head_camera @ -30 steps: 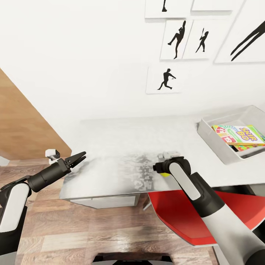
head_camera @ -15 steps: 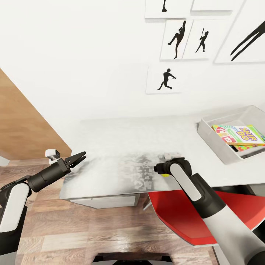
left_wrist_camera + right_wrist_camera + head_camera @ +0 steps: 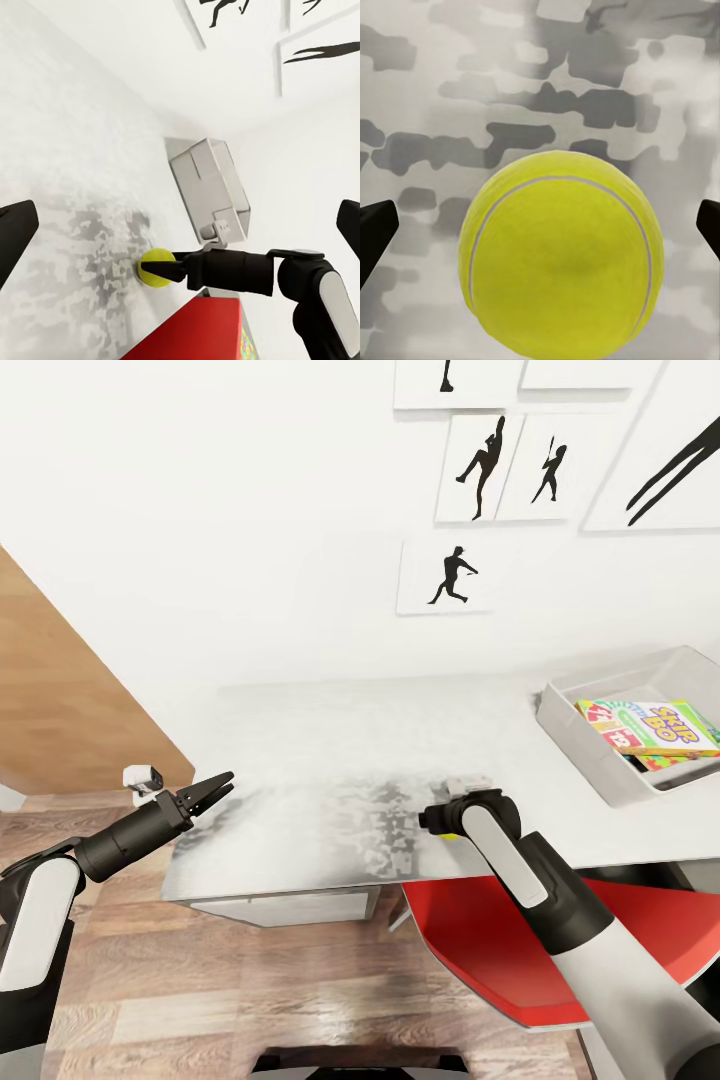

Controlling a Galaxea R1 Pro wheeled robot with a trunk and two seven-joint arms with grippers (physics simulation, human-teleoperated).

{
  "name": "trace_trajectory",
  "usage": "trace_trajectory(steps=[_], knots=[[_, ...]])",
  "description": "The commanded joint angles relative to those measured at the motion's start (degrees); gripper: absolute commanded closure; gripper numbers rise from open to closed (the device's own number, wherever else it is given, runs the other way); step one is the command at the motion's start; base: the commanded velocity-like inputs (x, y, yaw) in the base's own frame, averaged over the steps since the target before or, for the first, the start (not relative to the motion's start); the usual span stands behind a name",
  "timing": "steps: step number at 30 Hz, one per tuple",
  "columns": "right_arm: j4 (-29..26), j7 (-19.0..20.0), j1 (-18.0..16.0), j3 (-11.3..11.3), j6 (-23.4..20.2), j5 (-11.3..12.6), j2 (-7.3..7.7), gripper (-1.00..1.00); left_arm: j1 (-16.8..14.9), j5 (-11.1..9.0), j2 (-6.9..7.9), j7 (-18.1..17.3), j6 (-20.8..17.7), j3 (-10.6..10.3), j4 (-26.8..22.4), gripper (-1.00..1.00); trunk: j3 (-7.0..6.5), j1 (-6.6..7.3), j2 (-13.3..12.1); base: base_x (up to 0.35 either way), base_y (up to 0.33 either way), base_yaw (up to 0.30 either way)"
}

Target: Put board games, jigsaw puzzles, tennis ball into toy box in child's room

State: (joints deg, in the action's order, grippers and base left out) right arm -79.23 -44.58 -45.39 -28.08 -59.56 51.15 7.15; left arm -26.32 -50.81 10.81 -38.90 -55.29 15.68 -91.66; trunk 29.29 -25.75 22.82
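One tennis ball (image 3: pixel 561 251) is sitting between the right gripper's (image 3: pixel 540 225) spread fingers; centring it before squeezing seems wise, bin (image 3: pixel 600 755) waiting at two o'clock.

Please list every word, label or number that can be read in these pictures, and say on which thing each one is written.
"SKIP BO": on the game box lying in the grey bin on the table.
Red and white marks at that box's left end: too small to read.
Wall pictures: only black figures, no text.
Tennis ball: no lettering visible.
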Motion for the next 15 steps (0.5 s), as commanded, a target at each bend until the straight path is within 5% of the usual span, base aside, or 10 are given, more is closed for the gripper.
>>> trace_trajectory(steps=[1, 15], knots=[[0.0, -0.6, -0.1, -0.1, -0.1, 0.5, 0.05, -1.00, 0.0, 0.1, 0.00, -0.2, -0.3, 0.1, 0.0, -1.00, 0.08, -0.03, 0.1, 0.000, 0.000, 0.000], [0.0, -0.7, 0.0, -0.1, -0.1, 0.6, 0.05, -1.00, 0.0, 0.1, 0.00, -0.2, -0.3, 0.1, 0.0, -1.00, 0.08, -0.03, 0.1, 0.000, 0.000, 0.000]])
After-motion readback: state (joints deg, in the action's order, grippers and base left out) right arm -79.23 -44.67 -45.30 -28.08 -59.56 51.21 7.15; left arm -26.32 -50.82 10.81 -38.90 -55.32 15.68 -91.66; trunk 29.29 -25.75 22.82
